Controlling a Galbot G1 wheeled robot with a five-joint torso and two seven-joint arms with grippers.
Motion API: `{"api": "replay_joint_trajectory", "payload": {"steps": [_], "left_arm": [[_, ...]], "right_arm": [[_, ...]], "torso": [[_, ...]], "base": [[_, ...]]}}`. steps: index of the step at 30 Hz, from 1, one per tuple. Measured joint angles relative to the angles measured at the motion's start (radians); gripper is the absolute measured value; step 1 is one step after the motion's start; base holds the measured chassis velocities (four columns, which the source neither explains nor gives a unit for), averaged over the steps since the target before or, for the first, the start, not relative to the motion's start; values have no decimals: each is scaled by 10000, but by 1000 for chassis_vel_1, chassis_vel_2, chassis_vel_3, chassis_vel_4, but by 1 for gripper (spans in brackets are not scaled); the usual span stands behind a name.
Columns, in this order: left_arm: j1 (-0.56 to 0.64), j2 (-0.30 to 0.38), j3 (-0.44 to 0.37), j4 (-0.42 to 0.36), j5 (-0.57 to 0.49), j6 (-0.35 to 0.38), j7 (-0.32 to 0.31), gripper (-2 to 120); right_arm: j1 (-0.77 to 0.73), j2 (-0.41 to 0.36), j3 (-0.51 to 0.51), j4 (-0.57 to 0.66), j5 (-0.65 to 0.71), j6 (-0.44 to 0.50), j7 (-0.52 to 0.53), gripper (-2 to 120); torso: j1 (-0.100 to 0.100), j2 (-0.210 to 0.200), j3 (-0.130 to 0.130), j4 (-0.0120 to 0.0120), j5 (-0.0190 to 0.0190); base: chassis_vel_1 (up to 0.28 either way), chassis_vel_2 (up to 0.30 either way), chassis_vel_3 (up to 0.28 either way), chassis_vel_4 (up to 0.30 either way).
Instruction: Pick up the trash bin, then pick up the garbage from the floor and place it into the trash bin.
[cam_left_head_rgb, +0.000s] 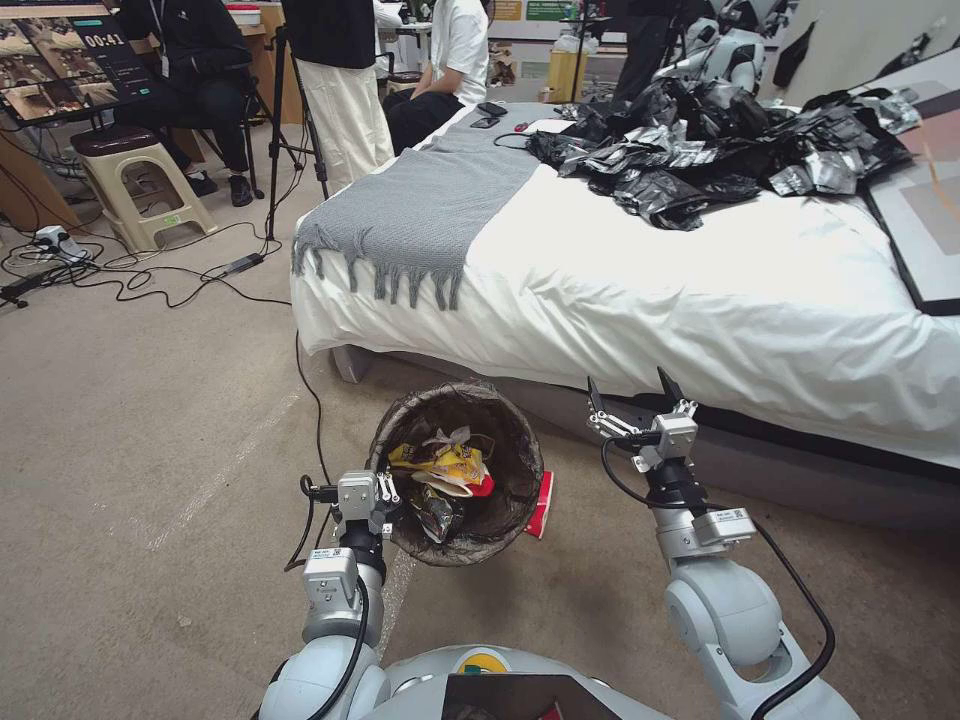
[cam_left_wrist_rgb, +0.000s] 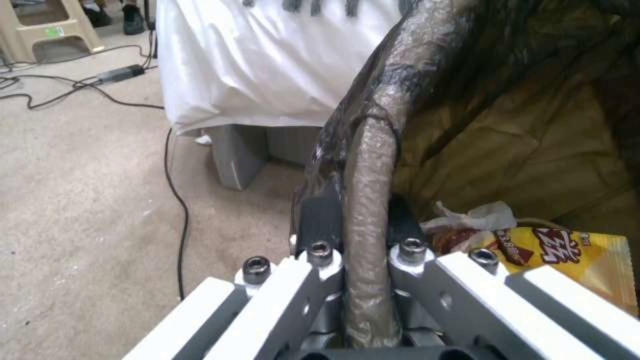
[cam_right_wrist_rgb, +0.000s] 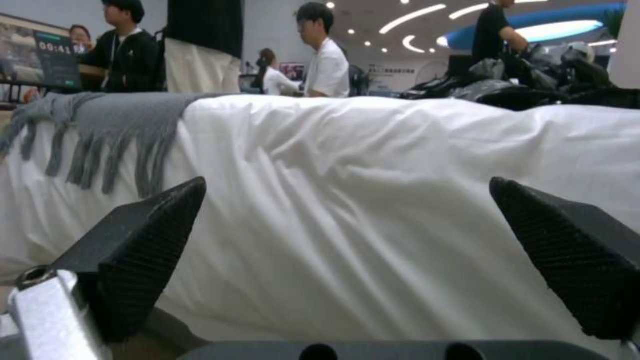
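While the left gripper (cam_left_head_rgb: 385, 497) clamps the trash bin (cam_left_head_rgb: 456, 470) rim at 9 o'clock, a yellow packet (cam_left_head_rgb: 440, 465) lies inside. Right gripper (cam_left_head_rgb: 634, 400), at the bin's 3 o'clock, is spread wide with nothing in it, facing the bed (cam_left_head_rgb: 650, 290).

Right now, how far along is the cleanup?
Bin pickup looks done: the left gripper is clamped on the trash bin rim. A yellow snack packet and wrappers are inside. The right gripper is open and empty. A red-and-white wrapper beside the bin remains.

Red-and-white wrapper (cam_left_head_rgb: 541, 505) half hidden behind trash bin (cam_left_head_rgb: 500, 440)
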Motion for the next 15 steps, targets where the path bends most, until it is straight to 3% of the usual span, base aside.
{"api": "replay_joint_trajectory", "payload": {"steps": [11, 15], "left_arm": [[0, 0, 2, 0, 0, 0, 3, 0], [0, 0, 2, 0, 0, 0, 2, 0]], "right_arm": [[63, 8, 93, -136, -18, -19, 25, 100], [60, 0, 244, -410, -31, -469, 302, 100]], "torso": [[0, 0, 0, -1, 0], [0, 0, 0, -2, 0]], "base": [[0, 0, 0, 0], [0, 0, 0, 0]]}}
